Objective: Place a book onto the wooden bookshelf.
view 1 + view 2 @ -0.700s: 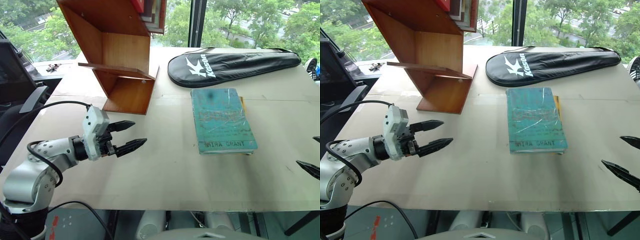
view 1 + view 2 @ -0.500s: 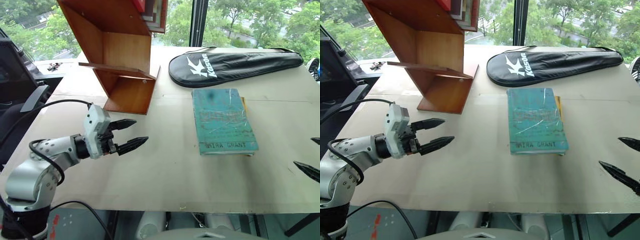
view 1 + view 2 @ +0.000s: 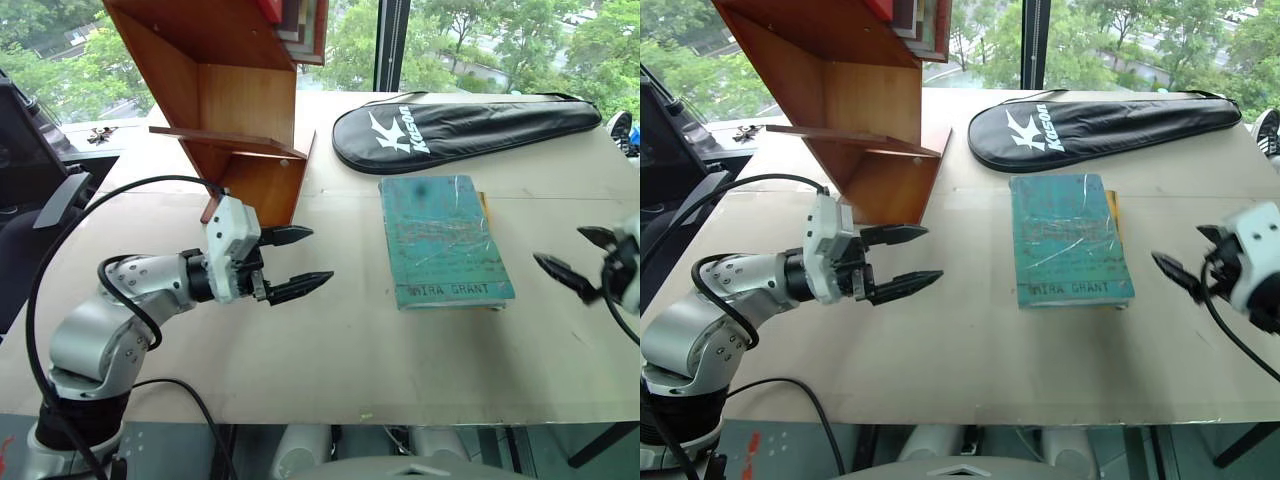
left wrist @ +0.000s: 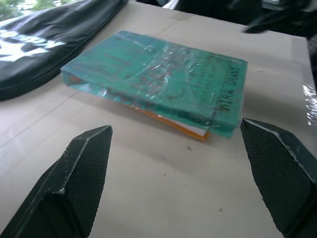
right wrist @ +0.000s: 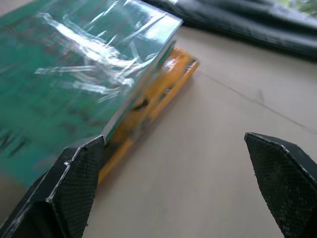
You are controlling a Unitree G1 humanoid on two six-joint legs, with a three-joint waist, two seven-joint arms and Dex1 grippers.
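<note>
Both grippers moved inward, book (image 3: 443, 240) between left gripper (image 3: 302, 262) and right gripper (image 3: 572, 257), both released

This looks like a robot test room in an office-type building. A broad pale counter (image 3: 330, 350) stands against floor-length glass, with green trees and a road outside beyond it. On the counter sit staged props: a wooden bookshelf (image 3: 235, 110) at its far left, a black racket bag (image 3: 460, 125) along the window side, and a stack of books (image 3: 443, 240) near the middle. Loose black cables (image 3: 60, 280) hang at the counter's left edge.
</note>
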